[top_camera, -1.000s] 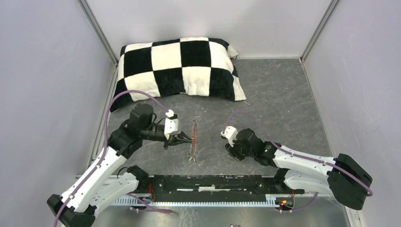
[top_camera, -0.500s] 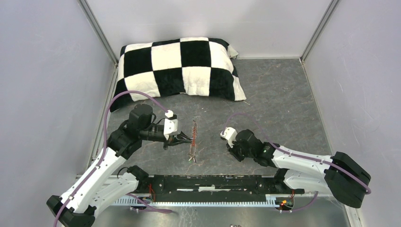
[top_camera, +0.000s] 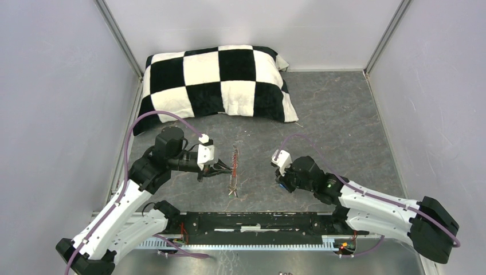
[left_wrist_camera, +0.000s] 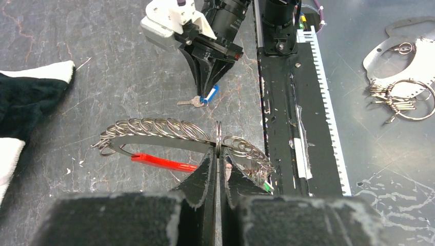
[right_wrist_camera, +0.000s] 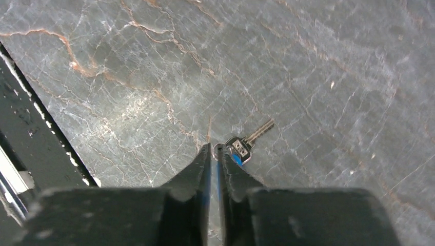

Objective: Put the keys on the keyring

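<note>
The keyring (left_wrist_camera: 218, 134) stands upright among a row of silvery rings on a flat metal strip (left_wrist_camera: 154, 139), and my left gripper (left_wrist_camera: 219, 154) is shut on it. A red tag (left_wrist_camera: 161, 161) and a green tag (left_wrist_camera: 268, 187) lie under that strip. From above, the strip (top_camera: 234, 167) sits just right of my left gripper (top_camera: 222, 169). My right gripper (right_wrist_camera: 212, 148) is shut on the blue tag (right_wrist_camera: 237, 159) of a small key (right_wrist_camera: 256, 133), low over the table. In the left wrist view that right gripper (left_wrist_camera: 208, 94) points down with the blue tag (left_wrist_camera: 211, 94) and key (left_wrist_camera: 190, 102) at its tips.
A black-and-white checkered pillow (top_camera: 218, 80) lies at the back. A black rail (top_camera: 258, 220) runs along the near edge between the arm bases. Beyond the rail, a metal plate with loose rings (left_wrist_camera: 405, 97) lies on a lower surface. Grey walls close in both sides.
My right gripper has closed on the blue tag and its wrist has shifted slightly right. The left gripper and the ring strip have not moved.
</note>
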You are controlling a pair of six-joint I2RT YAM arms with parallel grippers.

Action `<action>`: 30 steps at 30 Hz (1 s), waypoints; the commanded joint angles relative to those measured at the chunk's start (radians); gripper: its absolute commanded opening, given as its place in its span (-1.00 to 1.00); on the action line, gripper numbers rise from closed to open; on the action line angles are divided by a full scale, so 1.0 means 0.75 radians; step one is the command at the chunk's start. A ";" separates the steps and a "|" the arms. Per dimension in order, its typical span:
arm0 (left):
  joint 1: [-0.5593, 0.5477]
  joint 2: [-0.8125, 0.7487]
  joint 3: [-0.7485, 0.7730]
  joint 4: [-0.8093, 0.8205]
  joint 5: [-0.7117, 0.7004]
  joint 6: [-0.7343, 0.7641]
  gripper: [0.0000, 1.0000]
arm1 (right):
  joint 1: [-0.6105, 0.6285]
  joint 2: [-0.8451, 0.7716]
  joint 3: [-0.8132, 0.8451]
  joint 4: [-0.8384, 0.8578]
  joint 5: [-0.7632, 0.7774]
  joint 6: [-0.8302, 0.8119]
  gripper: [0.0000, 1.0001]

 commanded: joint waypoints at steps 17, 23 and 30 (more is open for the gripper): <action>0.006 -0.019 0.053 0.011 -0.001 -0.004 -0.96 | 0.003 0.106 -0.130 0.046 -0.142 0.292 -0.14; 0.006 -0.026 0.055 0.005 -0.003 0.002 -0.95 | 0.002 0.062 -0.136 0.037 -0.268 0.452 -0.17; 0.006 -0.032 0.056 -0.004 -0.002 0.010 -0.95 | -0.122 0.087 0.076 -0.133 -0.251 0.419 -0.20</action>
